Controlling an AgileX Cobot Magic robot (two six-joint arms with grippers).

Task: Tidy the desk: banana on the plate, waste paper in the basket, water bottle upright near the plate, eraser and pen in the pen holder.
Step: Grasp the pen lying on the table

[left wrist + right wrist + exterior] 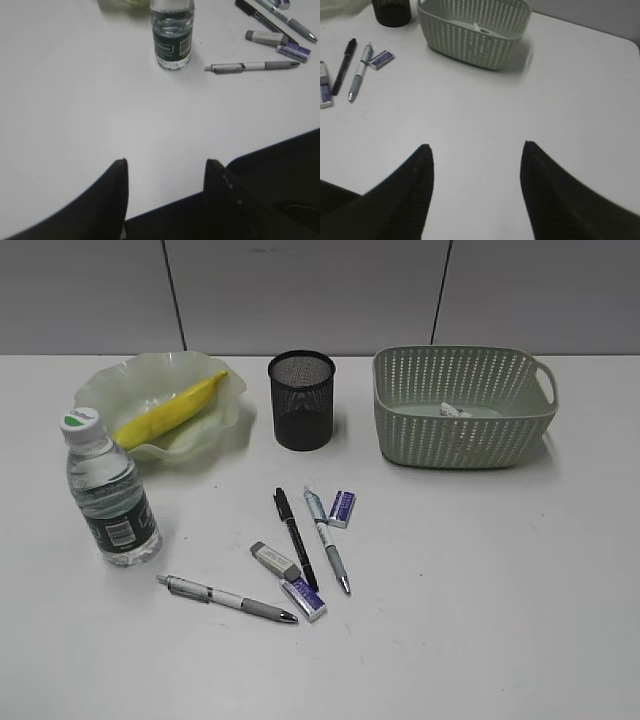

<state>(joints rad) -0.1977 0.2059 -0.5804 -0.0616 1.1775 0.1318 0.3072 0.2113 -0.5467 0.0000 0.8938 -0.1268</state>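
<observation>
On the white desk (500, 590), the banana (170, 410) lies in the plate (105, 385), the waste paper (452, 411) in the basket (465, 440), and the water bottle (108, 495) stands upright nearby. Pens and erasers lie loose before the pen holder (301, 400). The left gripper (166, 167) and right gripper (476, 150) hover with jaws apart, holding nothing.

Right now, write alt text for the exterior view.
Three pens and three erasers lie loose on a white desk before a black mesh pen holder. Behind: yellow banana on wavy green plate, upright clear water bottle, perforated green basket.
</observation>
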